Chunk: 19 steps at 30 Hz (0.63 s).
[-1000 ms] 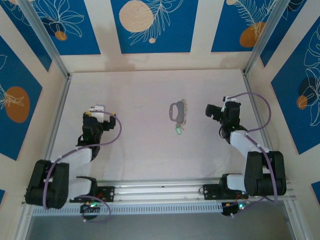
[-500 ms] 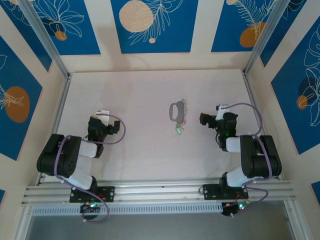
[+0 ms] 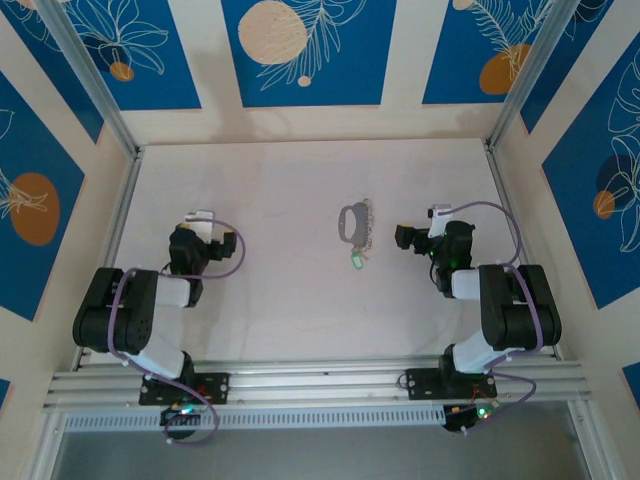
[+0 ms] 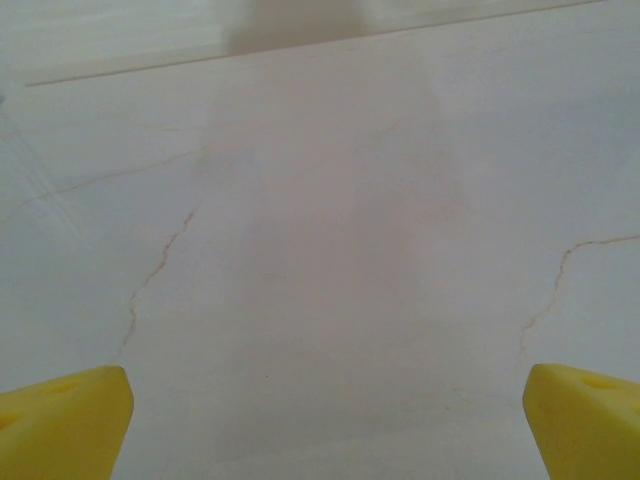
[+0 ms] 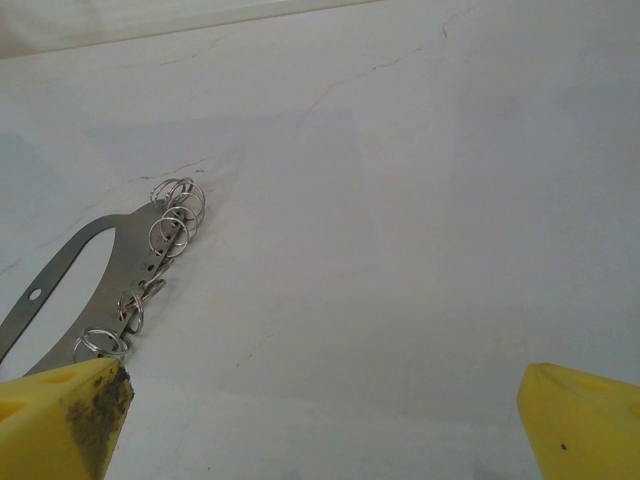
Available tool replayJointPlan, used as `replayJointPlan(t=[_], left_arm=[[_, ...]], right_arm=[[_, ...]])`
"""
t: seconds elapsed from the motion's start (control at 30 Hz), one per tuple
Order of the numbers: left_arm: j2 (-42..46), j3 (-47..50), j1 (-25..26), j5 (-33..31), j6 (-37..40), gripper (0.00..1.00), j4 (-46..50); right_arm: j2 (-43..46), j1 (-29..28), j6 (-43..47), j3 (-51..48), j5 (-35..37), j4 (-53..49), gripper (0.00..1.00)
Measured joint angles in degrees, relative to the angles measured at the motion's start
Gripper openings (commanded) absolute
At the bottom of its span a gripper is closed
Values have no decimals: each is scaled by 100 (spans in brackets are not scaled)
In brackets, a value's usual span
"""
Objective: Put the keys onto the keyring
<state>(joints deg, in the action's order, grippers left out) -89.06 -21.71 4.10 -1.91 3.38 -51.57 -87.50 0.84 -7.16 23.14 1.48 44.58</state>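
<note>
The keyring is a flat grey metal oval loop lying mid-table. The keys cluster along its right edge, with a pale-green piece just below. In the right wrist view the keyring runs up the left side, and the keys look like small silvery wire rings on its edge. My right gripper hovers a little to the right of them, open over bare table, its left fingertip close to the loop's near end. My left gripper stands far to the left, open with nothing between its yellow fingertips.
The white table is walled by blue-patterned panels at the back and sides, with aluminium posts in the corners. A rail carrying both arm bases runs along the near edge. Thin cracks mark the tabletop.
Both arms have lowered toward the table. The right gripper has slid left and lower, nearer the keyring. The left gripper dipped, then rose slightly. Keyring and keys have not moved.
</note>
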Motion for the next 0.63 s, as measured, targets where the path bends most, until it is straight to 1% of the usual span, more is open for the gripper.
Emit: replayJointPlan(t=[0.63], left_arm=[[0, 0, 0, 26, 0, 100, 17]], right_arm=[[0, -7, 42, 2, -2, -2, 99]])
